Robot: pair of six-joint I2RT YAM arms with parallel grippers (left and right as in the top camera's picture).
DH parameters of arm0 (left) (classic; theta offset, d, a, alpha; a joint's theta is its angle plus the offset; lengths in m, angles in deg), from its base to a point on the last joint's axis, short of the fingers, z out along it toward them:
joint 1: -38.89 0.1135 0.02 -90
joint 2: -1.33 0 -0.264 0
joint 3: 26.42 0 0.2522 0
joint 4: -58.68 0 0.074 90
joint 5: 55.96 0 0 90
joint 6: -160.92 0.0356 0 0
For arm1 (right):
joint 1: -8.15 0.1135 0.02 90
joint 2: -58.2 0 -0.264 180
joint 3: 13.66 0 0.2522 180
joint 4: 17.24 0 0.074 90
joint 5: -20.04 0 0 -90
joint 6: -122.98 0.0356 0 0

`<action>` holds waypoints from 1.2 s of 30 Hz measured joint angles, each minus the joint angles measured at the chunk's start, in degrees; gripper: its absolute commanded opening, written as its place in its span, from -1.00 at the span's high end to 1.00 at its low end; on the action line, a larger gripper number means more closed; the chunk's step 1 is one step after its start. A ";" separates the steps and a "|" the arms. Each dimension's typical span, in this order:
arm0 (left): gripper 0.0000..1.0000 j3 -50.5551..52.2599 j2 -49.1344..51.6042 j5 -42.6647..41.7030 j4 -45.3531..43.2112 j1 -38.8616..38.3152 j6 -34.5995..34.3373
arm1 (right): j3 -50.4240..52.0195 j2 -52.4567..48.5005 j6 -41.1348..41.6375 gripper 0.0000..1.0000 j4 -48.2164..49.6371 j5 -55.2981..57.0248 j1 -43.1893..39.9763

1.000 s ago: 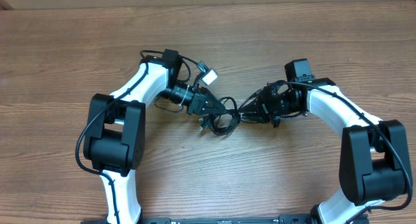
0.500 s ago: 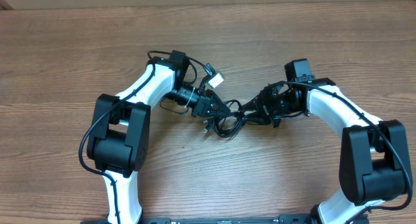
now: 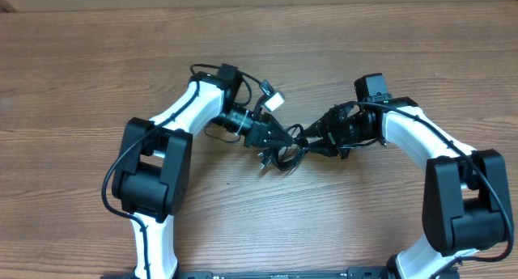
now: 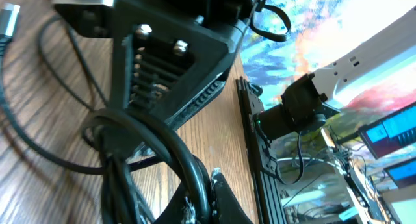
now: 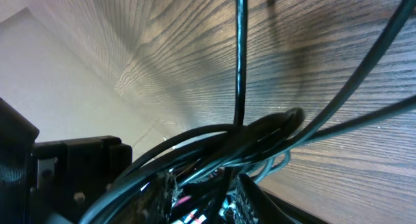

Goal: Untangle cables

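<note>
Cables (image 3: 282, 154) bunch above the table (image 3: 89, 61), well apart from its far edge.

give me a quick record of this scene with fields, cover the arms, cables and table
surface: wooden table
cables: thin black cables bunched in a tangle above mid-table, between the two grippers
plug: silver-white plug sticking out past the tangle, close to the left arm's wrist
left arm: left gripper shut on the cables at the tangle's left side
right arm: right gripper at the tangle's right side, cables running between its fingers, grip unclear
task state: cables not yet untangled
</note>
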 measured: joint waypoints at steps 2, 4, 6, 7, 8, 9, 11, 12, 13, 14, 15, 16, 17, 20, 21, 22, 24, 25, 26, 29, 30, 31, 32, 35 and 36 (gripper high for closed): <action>0.91 0.00 0.00 -0.13 -0.50 -0.83 -0.02 | 0.00 0.00 0.02 0.31 0.02 0.02 0.00; 0.92 0.00 0.00 -0.20 -0.74 -1.36 0.00 | 0.00 0.00 0.07 0.29 -0.02 0.07 0.00; 0.91 0.00 0.00 -0.22 -0.81 -1.53 0.00 | 0.00 0.00 0.20 0.29 0.09 0.15 0.00; 0.92 0.00 0.00 -0.24 -0.87 -1.51 0.00 | 0.00 0.00 0.17 0.29 0.17 0.26 0.00; 0.91 0.00 0.00 -0.24 -0.87 -1.51 -0.02 | 0.00 0.00 0.17 0.29 0.31 0.48 0.00; 0.91 0.00 0.00 -0.24 -0.87 -1.51 -0.02 | 0.00 0.00 0.20 0.30 0.42 0.63 0.02; 0.91 0.00 0.00 -0.24 -0.87 -1.51 -0.02 | 0.00 0.00 0.46 0.32 0.55 0.94 0.04; 0.91 0.00 0.00 -0.24 -0.87 -1.51 -0.02 | 0.00 0.00 0.96 0.35 0.70 1.07 0.07; 0.92 0.00 0.00 -0.24 -0.87 -1.51 -0.02 | 0.00 0.00 1.25 0.38 0.72 1.11 0.20; 0.92 0.00 0.00 -0.24 -0.87 -1.53 -0.02 | 0.00 0.00 1.62 0.38 0.87 1.31 0.35; 0.91 0.00 0.00 -0.24 -0.87 -1.53 -0.02 | 0.00 0.00 1.92 0.39 1.16 1.53 0.57; 0.91 0.00 0.00 -0.26 -0.87 -1.55 -0.02 | 0.00 0.00 2.10 0.39 1.49 1.75 0.87; 0.91 0.00 0.00 -0.24 -0.87 -1.57 -0.02 | 0.00 0.00 2.34 0.39 1.66 2.10 1.16; 0.92 0.00 0.00 -0.31 -1.01 -1.99 -0.02 | 0.00 0.00 3.67 0.40 2.01 3.52 2.67; 0.92 0.00 0.00 -0.33 -1.01 -2.19 -0.02 | 0.00 0.00 4.17 0.41 2.14 4.07 3.15; 0.92 0.00 0.00 -0.33 -1.01 -2.36 -0.02 | 0.00 0.00 4.55 0.45 2.25 4.46 3.54; 0.92 0.00 0.00 -0.33 -1.03 -2.62 -0.02 | 0.00 0.00 5.18 0.56 2.69 5.25 4.20; 0.91 0.00 0.00 -0.33 -1.03 -2.64 -0.02 | 0.00 0.00 5.27 0.67 2.99 5.60 4.46; 0.92 0.00 0.00 -0.33 -1.03 -2.64 -0.02 | 0.00 0.00 5.55 0.76 3.19 5.73 4.55; 0.92 0.00 0.00 -0.33 -1.01 -2.64 -0.02 | 0.00 0.00 6.51 0.91 3.54 6.14 4.55; 0.92 0.00 0.00 -0.31 -1.03 -2.64 -0.02 | 0.00 0.00 6.69 0.92 3.56 6.25 4.55; 0.92 0.00 0.00 -0.02 -1.03 -2.64 -0.07 | 0.00 0.00 6.97 0.92 3.58 6.47 4.55; 0.91 0.00 0.00 0.50 -1.01 -2.64 -0.26 | 0.00 0.00 7.08 0.92 3.61 6.67 4.52; 0.67 0.00 0.00 2.29 -0.92 -2.64 -1.40 | 0.00 -0.02 6.99 0.92 3.58 7.39 4.55; 0.54 0.00 0.00 3.34 -0.90 -2.67 -2.27 | 0.00 -0.02 6.84 0.92 3.63 7.63 4.55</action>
